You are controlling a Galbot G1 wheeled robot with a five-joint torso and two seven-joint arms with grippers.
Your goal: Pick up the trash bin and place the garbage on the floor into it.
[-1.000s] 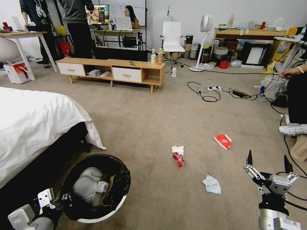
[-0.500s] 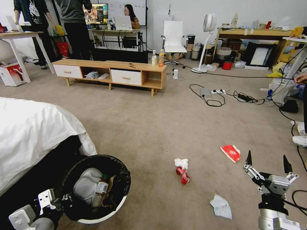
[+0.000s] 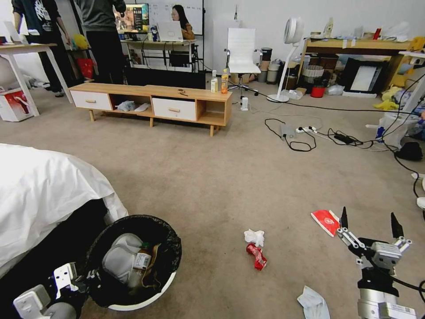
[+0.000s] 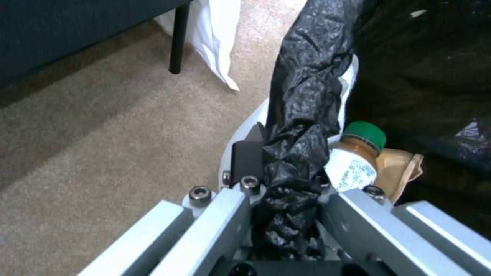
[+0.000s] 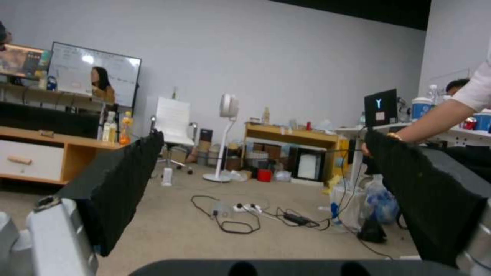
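Observation:
The trash bin (image 3: 148, 297), white with a crinkled black liner, hangs at the lower left of the head view. My left gripper (image 3: 86, 278) is shut on its near rim. In the left wrist view the left gripper (image 4: 286, 168) pinches the black bag and the white rim (image 4: 253, 115). Inside the bin lie a green-capped bottle (image 4: 355, 161) and a brown paper bag (image 4: 401, 168). On the carpet lie a white tissue (image 3: 255, 237), a crushed red can (image 3: 257, 258), a red packet (image 3: 325, 221) and another tissue (image 3: 313, 305). My right gripper (image 3: 369, 223) is open and empty, raised just right of the packet.
A bed with a white sheet (image 3: 44, 195) stands close on the left. A low wooden cabinet (image 3: 155, 99) with two upright bottles (image 3: 219, 82) is farther ahead. Cables and a power strip (image 3: 305, 133) lie at the right, near a standing fan (image 3: 287, 57). Open carpet lies between.
The whole picture has shifted, so the camera moved: the litter now sits lower and farther right. The bin and both grippers keep their places in the view.

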